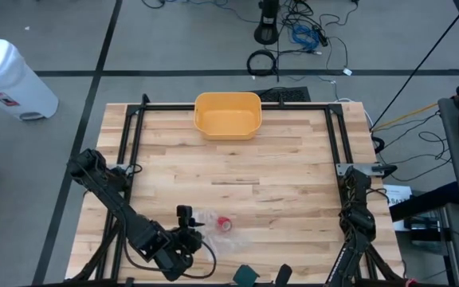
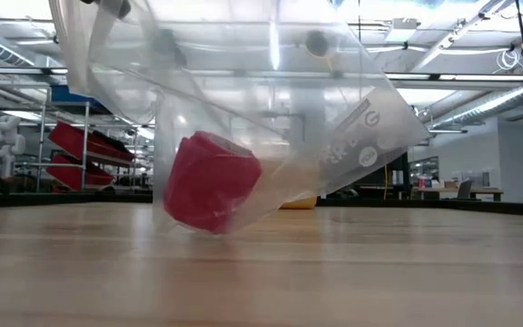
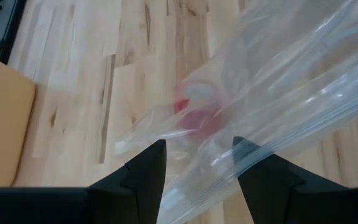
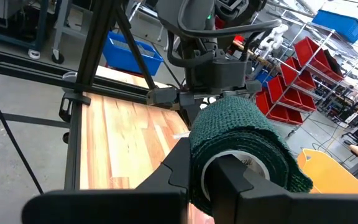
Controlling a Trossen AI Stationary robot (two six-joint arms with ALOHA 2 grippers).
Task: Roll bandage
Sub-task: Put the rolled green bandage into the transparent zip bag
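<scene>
A clear plastic bag (image 1: 207, 219) with a red bandage roll (image 2: 209, 182) inside stands tilted near the table's front edge, its lower corner on the wood. My left gripper (image 1: 188, 226) is at the bag's upper part, its fingers half open around the plastic (image 3: 278, 93). The red roll also shows through the bag in the left wrist view (image 3: 194, 115). My right gripper (image 1: 263, 276) is at the table's near edge, shut on a dark green bandage roll (image 4: 238, 134). My left gripper has the bag's upper part (image 3: 197, 180) between its two fingers, the plastic spread loosely. The bag hangs tilted below it, and the corner with the red roll (image 2: 198, 222) rests on the table. My right gripper holds the green roll at one end. One finger (image 4: 178, 163) lies against the roll's outer side, and the other (image 4: 238, 186) stands at its white core (image 4: 211, 163). Whether that finger is inside the core I cannot tell. The roll is lifted clear of the table.
A yellow bin (image 1: 227, 114) stands at the middle of the table's far edge. A black frame (image 1: 134, 135) runs along the left, far and right sides. Bare wood lies between the bin and the bag.
</scene>
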